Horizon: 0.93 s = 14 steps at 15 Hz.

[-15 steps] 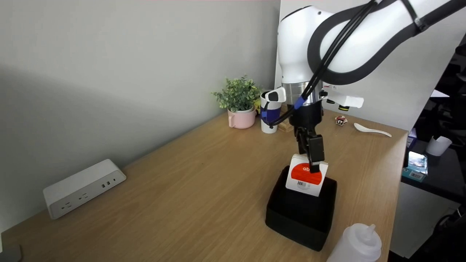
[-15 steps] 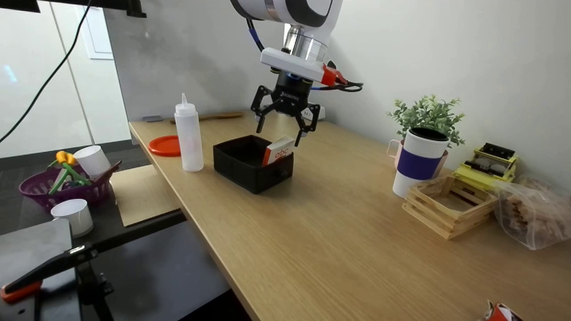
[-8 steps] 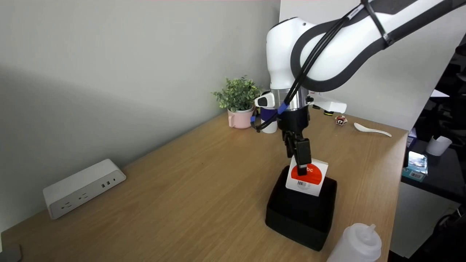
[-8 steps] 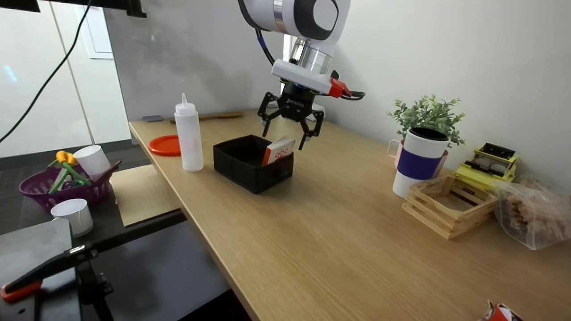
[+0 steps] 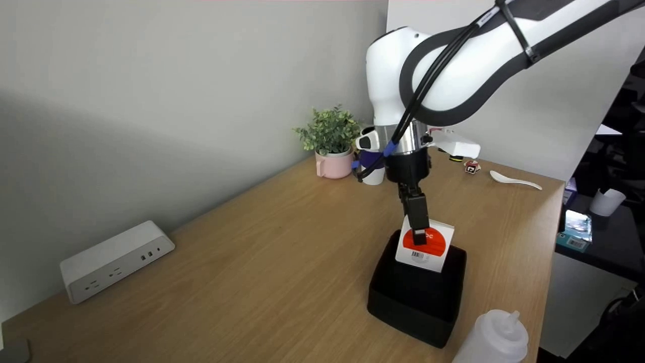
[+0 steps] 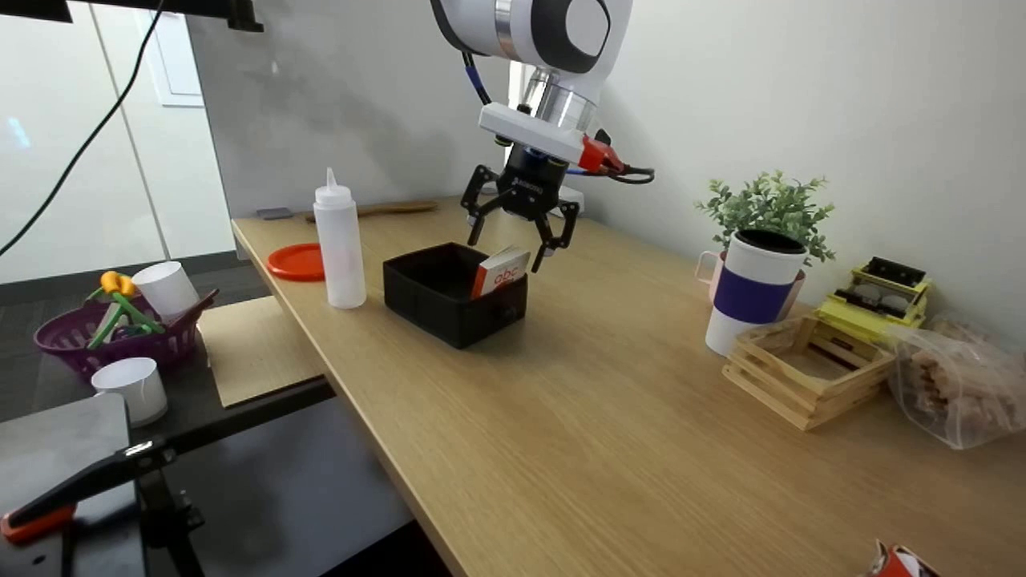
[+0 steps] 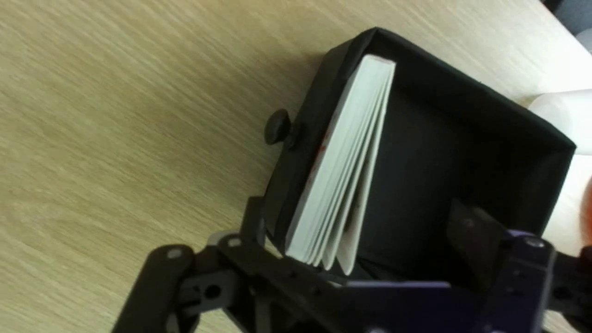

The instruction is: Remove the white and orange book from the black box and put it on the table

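The white and orange book [image 5: 436, 252] leans on edge against one end wall inside the open-topped black box [image 5: 408, 317], its top above the rim. The book [image 6: 503, 272] and box [image 6: 425, 308] also show in an exterior view. Both stand on the wooden table [image 6: 601, 417]. My gripper [image 6: 503, 256] is open and empty, just above the book's end of the box. In the wrist view the book's page edges [image 7: 340, 157] lie between the spread fingers [image 7: 360, 215]; one finger is beyond the box wall [image 7: 296, 175], the other over the interior. Neither visibly touches the book.
A clear squeeze bottle [image 6: 341, 248] stands close to the box, with a red plate [image 6: 296, 263] behind it. A white and dark-blue cup [image 6: 757, 292], a potted plant [image 5: 330, 131] and a wooden crate [image 6: 809, 373] stand farther off. A power strip [image 5: 118, 262] lies along the wall.
My open gripper has shifted sideways and slightly lower over the book, mostly in the first half second, then turned slightly. The book and the box have not moved.
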Each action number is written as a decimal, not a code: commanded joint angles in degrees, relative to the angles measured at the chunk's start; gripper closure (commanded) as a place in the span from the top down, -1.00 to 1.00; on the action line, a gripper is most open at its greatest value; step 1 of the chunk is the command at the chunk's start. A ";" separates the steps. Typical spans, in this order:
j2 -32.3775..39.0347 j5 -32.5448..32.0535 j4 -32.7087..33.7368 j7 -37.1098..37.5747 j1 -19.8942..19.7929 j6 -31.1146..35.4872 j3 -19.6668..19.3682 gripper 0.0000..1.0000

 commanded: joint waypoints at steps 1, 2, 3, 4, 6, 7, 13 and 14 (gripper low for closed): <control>-1.93 0.51 -0.89 4.67 0.09 -3.48 -0.16 1.00; -2.18 0.94 -1.03 5.46 -0.05 -4.60 -0.02 1.00; -2.36 1.09 -1.19 6.11 -0.13 -5.35 -0.01 1.00; -2.62 1.29 -1.32 6.62 -0.18 -6.45 0.04 1.00; -2.78 1.51 -1.11 7.45 -0.20 -8.38 -0.08 1.00; -2.79 1.51 -0.94 7.58 -0.18 -9.18 -0.13 1.00; -1.55 0.62 0.85 7.06 -0.17 -13.41 -0.55 1.00; -1.09 0.79 1.40 6.68 -0.45 -14.04 -0.64 1.00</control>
